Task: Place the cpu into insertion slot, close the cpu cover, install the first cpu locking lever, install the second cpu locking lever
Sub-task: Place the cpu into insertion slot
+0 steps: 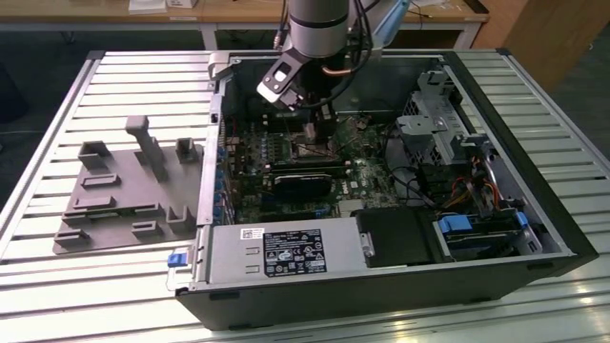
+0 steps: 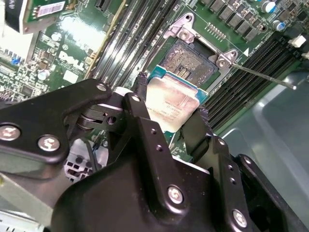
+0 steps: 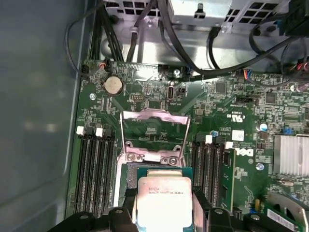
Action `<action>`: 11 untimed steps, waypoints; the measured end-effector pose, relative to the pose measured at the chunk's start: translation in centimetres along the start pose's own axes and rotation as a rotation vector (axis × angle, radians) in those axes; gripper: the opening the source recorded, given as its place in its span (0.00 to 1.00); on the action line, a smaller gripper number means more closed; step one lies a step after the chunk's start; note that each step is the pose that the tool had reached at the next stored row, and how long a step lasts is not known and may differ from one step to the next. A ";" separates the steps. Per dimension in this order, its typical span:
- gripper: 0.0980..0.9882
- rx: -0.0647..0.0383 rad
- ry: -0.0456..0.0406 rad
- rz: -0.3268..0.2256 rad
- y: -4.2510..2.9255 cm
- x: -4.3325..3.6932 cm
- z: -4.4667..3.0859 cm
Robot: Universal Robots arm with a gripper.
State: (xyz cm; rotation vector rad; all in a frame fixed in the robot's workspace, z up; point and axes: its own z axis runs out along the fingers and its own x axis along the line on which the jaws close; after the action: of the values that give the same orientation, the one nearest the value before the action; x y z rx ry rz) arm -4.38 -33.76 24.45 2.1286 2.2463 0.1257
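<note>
Gripper [image 2: 170,103] clamped on the cpu [image 2: 175,98] by two opposite edges, poised over the insertion slot [image 2: 189,60] toward the far side of the case [image 1: 381,304]; cpu cover [image 3: 153,114] raised. Good seating likely demands a level, squared descent; contact apparently not yet made.

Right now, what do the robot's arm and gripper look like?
The arm is a smooth silver-grey cylinder with dark cables running alongside. The gripper is matte black, built of angular linked plates dotted with round silver screws, ending in two slim black fingers.
</note>
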 end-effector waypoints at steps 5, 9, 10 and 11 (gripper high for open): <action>0.49 0.000 0.0000 0.000 -0.37 0.28 0.58; 0.49 0.000 0.0000 0.000 -0.49 0.48 1.08; 0.49 0.000 -0.0001 0.001 -0.51 0.54 1.20; 0.49 0.000 -0.0002 0.001 -0.53 0.60 1.31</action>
State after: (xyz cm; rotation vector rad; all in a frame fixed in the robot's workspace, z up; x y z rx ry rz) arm -4.83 -33.16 23.11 2.1300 2.2450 0.1254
